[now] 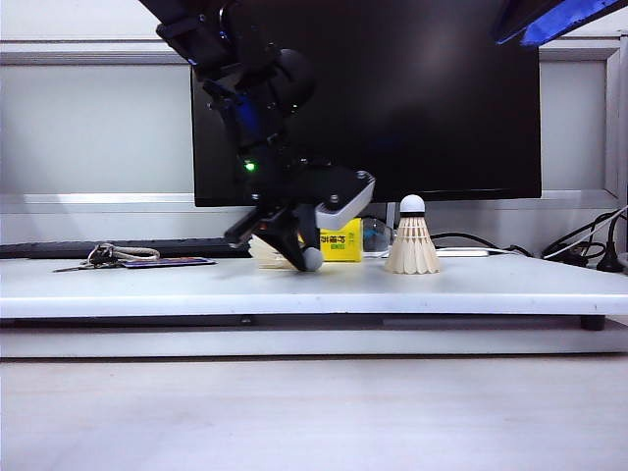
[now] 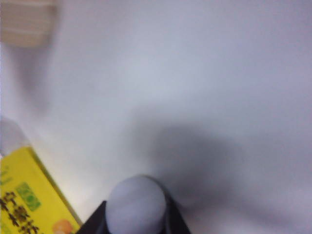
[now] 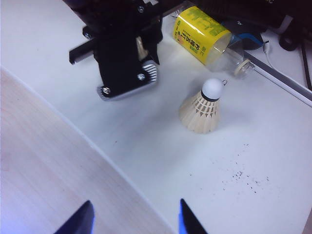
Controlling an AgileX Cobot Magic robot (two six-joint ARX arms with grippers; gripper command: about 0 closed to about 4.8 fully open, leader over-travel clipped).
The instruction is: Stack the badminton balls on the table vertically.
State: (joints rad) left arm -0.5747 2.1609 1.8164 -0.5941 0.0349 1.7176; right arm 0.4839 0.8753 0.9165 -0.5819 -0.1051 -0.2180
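Observation:
One badminton ball [image 1: 412, 245] stands upright on the white table [image 1: 491, 285], cork tip up, and appears in the right wrist view too [image 3: 201, 109]. The other badminton ball [image 1: 267, 253] lies tilted low over the table to its left, cork tip [image 2: 136, 207] pointing down and forward. My left gripper [image 1: 299, 250] is shut on it, a black finger pressed against each side of the cork. My right gripper [image 3: 135, 222] hangs open and empty high over the table's front edge, away from both.
A clear bottle with a yellow label [image 1: 343, 239] lies just behind the held ball. Keys and a dark flat item [image 1: 108, 257] sit at the far left. A black monitor [image 1: 392, 98] and cables [image 1: 579, 250] stand behind. Lower pale wood surface [image 3: 44, 161] runs along the front.

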